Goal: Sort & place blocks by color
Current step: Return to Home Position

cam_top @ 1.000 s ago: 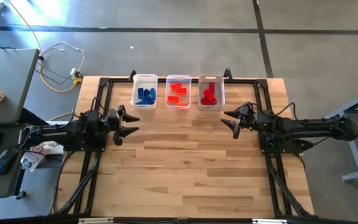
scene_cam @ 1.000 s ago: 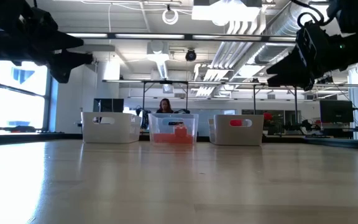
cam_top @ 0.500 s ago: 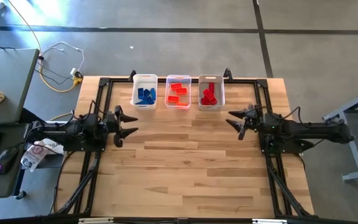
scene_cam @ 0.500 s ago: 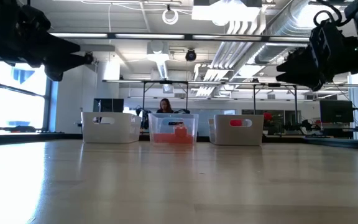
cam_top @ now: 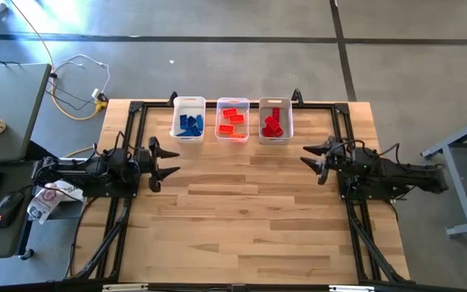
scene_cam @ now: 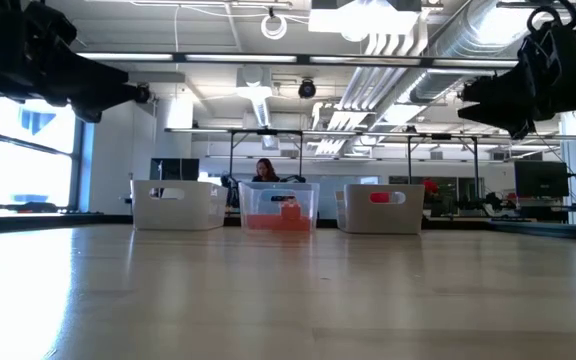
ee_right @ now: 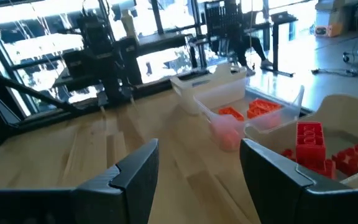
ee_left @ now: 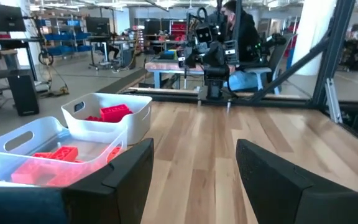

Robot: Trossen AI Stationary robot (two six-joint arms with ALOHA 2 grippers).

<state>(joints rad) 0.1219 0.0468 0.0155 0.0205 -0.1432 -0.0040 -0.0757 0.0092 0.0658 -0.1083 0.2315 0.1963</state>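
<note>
Three bins stand in a row at the table's far edge. The left bin holds blue blocks, the middle bin orange blocks, and the right bin red blocks. My left gripper hovers level at the table's left side, open and empty. My right gripper hovers level at the table's right side, open and empty. Both are nearer to me than the bins and well above the tabletop.
The wooden tabletop stretches toward me from the bins, inside a black frame. A desk with a keyboard and mouse stands off the table's left. In the low view a person sits in the room behind the middle bin.
My right gripper has drawn back toward the table's right edge and come up from a downward slant to level. My left gripper has rolled about its own axis while staying in place. Neither has changed its opening, and the blocks have not moved.
</note>
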